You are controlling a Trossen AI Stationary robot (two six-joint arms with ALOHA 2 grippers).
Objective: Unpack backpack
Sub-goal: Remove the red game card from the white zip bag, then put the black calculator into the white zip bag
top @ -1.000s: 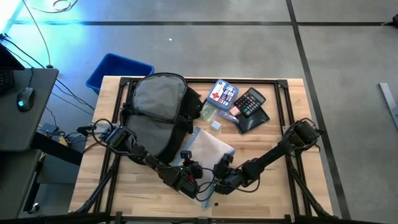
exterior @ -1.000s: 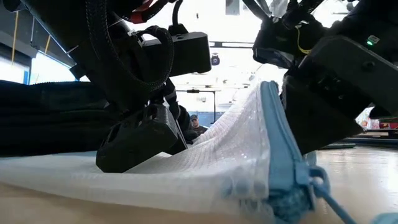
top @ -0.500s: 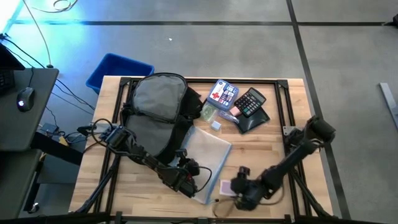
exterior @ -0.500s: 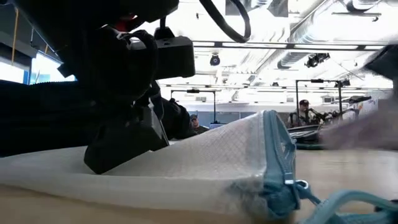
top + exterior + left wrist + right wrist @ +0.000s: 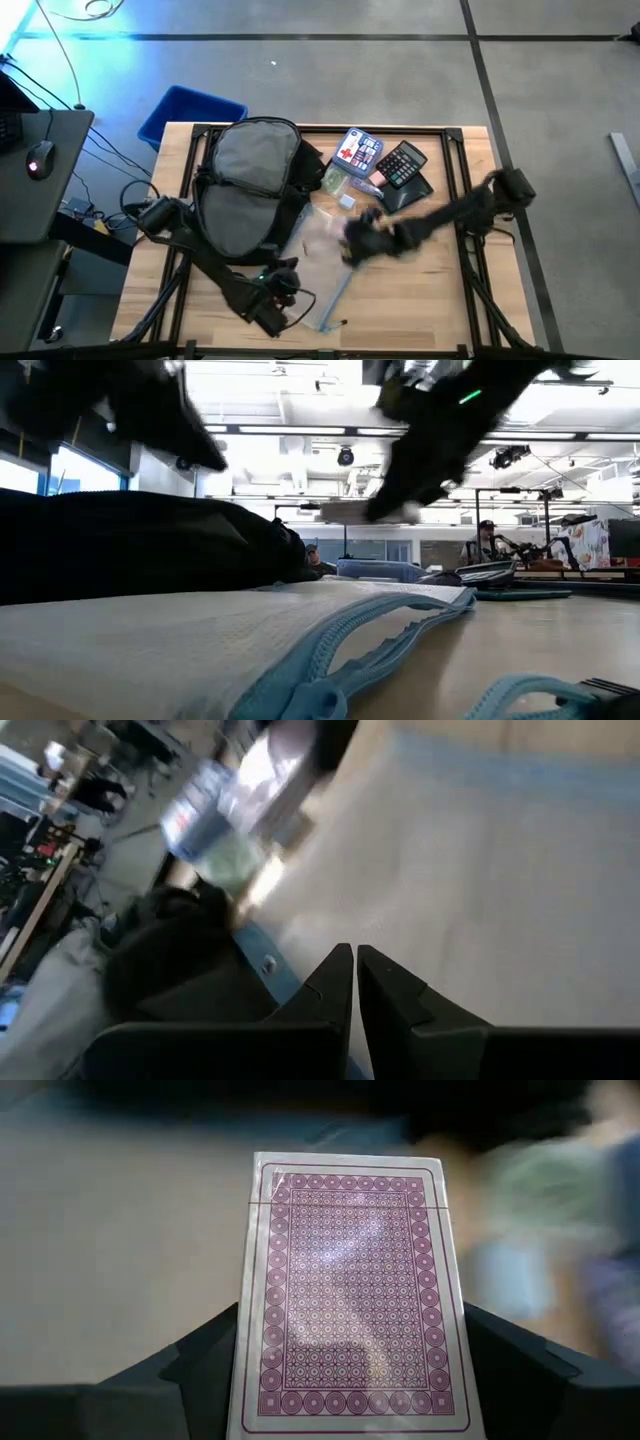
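Backpack (image 5: 250,175) unmoved; right hand (image 5: 358,238) has carried card box (image 5: 350,1295) toward it.

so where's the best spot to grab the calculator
Probably by the calculator's two long edges, coming straight down from above. It lies flat and keys-up on a dark case at the table's far right, turned at a diagonal, so the hand would need rotating to match.

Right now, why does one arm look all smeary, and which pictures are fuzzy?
High view: the right end effector is smeared by fast motion above the clear pouch. Low view: both arms blur against bright ceiling lights. Right wrist view: the card box is sharp, the background blurred.
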